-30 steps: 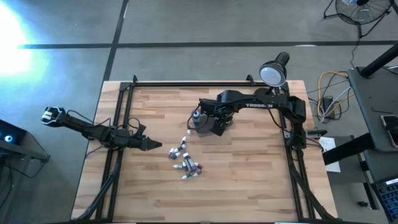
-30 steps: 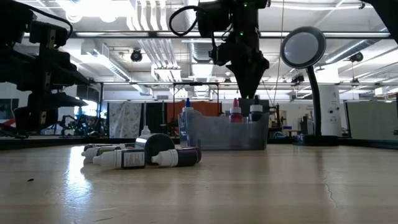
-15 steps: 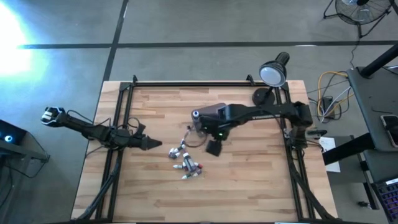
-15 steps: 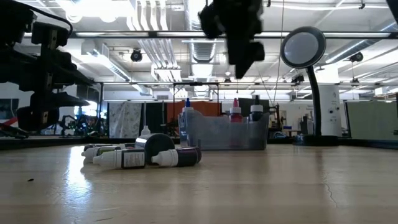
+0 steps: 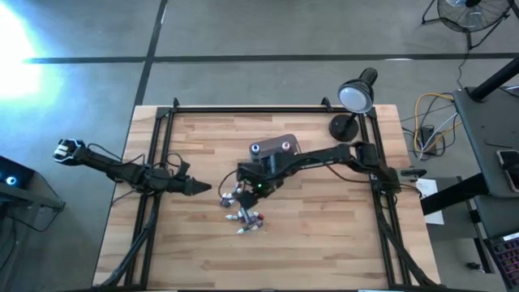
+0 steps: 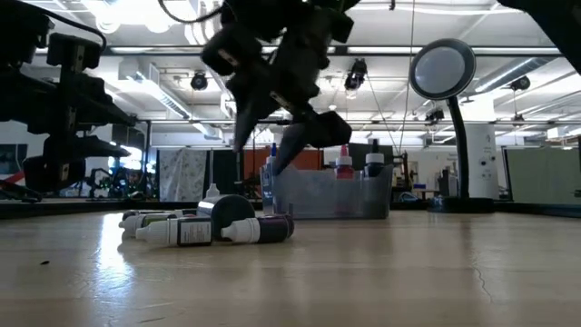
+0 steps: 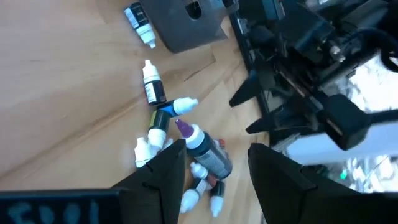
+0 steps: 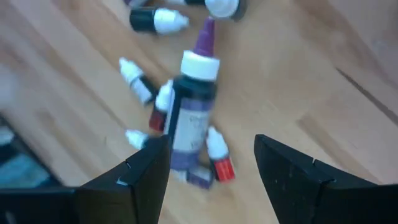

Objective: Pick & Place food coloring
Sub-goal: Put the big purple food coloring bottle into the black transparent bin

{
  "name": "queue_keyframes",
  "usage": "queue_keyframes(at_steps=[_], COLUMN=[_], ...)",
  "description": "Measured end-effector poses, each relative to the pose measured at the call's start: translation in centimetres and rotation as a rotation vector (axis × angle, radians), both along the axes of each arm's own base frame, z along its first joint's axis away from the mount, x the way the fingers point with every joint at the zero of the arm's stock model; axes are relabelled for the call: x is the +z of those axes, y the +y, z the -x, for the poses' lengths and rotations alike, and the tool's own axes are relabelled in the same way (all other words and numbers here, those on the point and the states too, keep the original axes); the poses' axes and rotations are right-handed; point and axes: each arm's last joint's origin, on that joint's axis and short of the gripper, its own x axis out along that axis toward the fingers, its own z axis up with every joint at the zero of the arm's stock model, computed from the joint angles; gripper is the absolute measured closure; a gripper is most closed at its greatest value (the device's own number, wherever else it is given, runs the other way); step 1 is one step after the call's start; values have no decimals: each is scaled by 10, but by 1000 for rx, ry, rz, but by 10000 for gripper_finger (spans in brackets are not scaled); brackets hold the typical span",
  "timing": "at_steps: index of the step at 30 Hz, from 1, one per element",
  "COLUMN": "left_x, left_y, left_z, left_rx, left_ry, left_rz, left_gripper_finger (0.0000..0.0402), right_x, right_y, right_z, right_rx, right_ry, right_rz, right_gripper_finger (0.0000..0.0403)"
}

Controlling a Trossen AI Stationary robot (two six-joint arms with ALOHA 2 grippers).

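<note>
Several small food coloring bottles [image 5: 246, 215] lie on their sides in a loose pile on the wooden table [image 5: 324, 235]; the low view shows them too [image 6: 209, 227]. In the right wrist view a bigger dark bottle with a purple tip [image 8: 189, 118] lies among them. A smoky-grey tub [image 5: 274, 148] behind the pile holds upright bottles [image 6: 345, 163]. My right gripper [image 5: 242, 190] hangs open above the pile's far edge, slanting down, touching nothing [image 8: 211, 168]. My left gripper [image 5: 199, 188] stands open at the table's left, pointing toward the pile [image 7: 214, 168].
A round lamp [image 5: 355, 97] stands at the table's far right corner [image 6: 442, 73]. A black frame [image 5: 162, 162] runs along the table's left, far and right edges. Bare wood lies near and right of the pile.
My right gripper has left its place over the tub and swung toward the table's left and near edge, sinking toward the bottle pile. It has rolled and tipped on the way. The bottles and the tub have stayed where they were.
</note>
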Motion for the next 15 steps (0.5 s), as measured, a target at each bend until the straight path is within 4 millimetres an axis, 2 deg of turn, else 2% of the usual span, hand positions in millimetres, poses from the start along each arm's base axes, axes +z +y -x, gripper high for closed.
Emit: queue_keyframes(at_steps=[4,9,15], left_x=[-2,-5,-6], left_y=[-3,-9,-10], left_z=[0,3,4], left_rx=[-161,-374,-394], left_ry=[21,58,68], left_rz=[-97,-85,-111], left_gripper_finger=[250,250,250], right_x=[-7,-11,-35], right_y=[6,11,13], right_z=[-17,-44,-59], right_rx=[-145,-241,-238], right_ry=[4,-44,64], right_rz=[79,102,124], right_gripper_finger=[179,179,179])
